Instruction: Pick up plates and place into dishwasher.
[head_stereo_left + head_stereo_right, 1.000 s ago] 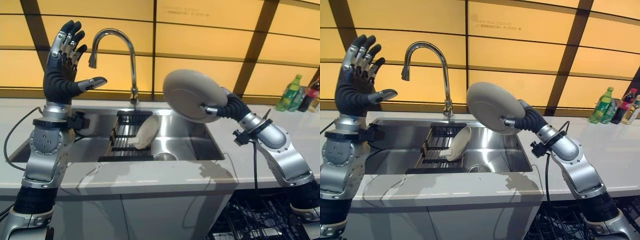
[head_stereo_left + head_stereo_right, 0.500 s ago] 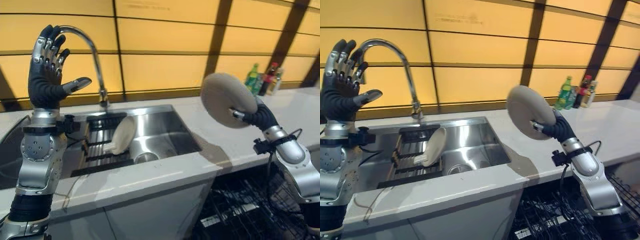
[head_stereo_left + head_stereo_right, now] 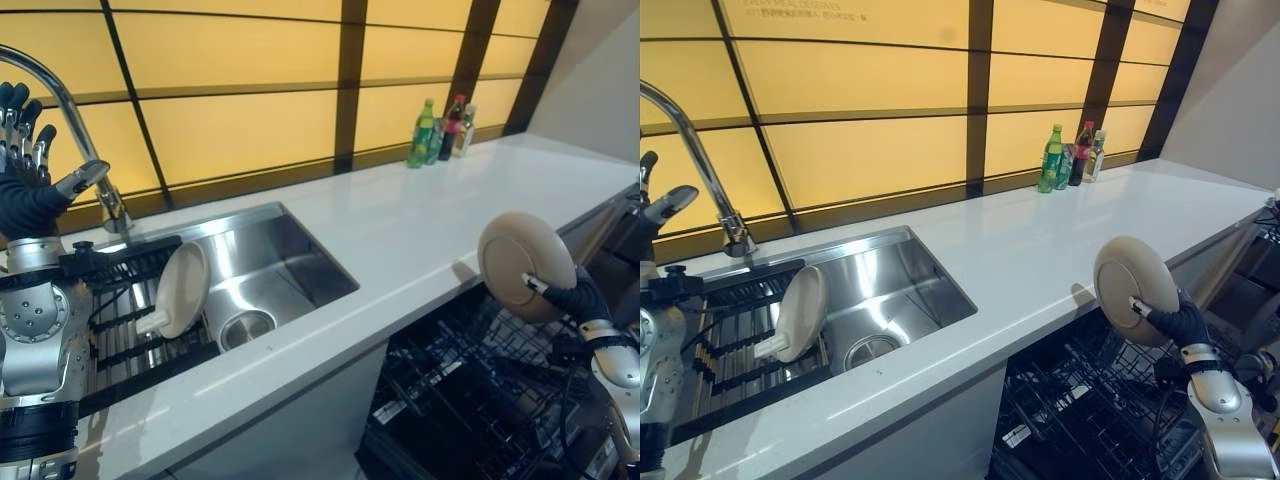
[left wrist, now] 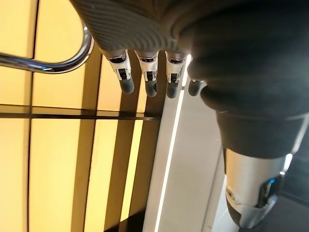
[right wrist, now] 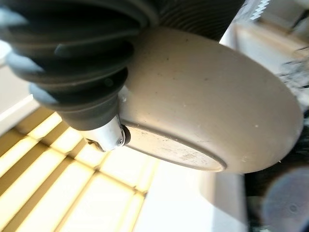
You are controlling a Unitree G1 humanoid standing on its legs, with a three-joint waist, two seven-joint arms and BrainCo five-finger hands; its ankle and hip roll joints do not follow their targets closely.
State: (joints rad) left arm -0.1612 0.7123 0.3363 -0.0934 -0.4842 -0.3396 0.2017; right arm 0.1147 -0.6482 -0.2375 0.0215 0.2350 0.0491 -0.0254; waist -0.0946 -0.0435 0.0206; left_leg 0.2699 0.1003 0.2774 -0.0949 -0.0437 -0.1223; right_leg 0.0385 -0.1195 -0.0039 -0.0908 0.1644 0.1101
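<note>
Since a moment ago the whole picture has swung toward the right, so the camera has moved; the right hand with its plate has gone down from above the desk to the space over the open dishwasher. Thumb and fingers are clamped on the plate's rim, and the plate stands almost upright, just past the front edge of the desk. In the right wrist view the plate is very close, and the fingers behind it are hidden. Below the plate are the dark wire racks of the dishwasher; its far part is cut off at the picture's edge.

Up at the far left the left hand is held high beside the tap, fingers straight and spread, holding nothing. Part of it is cut off by the picture's edge.

Another plate leans on its edge in the black rack inside the sink. Some bottles stand at the back edge of the desk, near the far right corner. They are too small to make out well.
</note>
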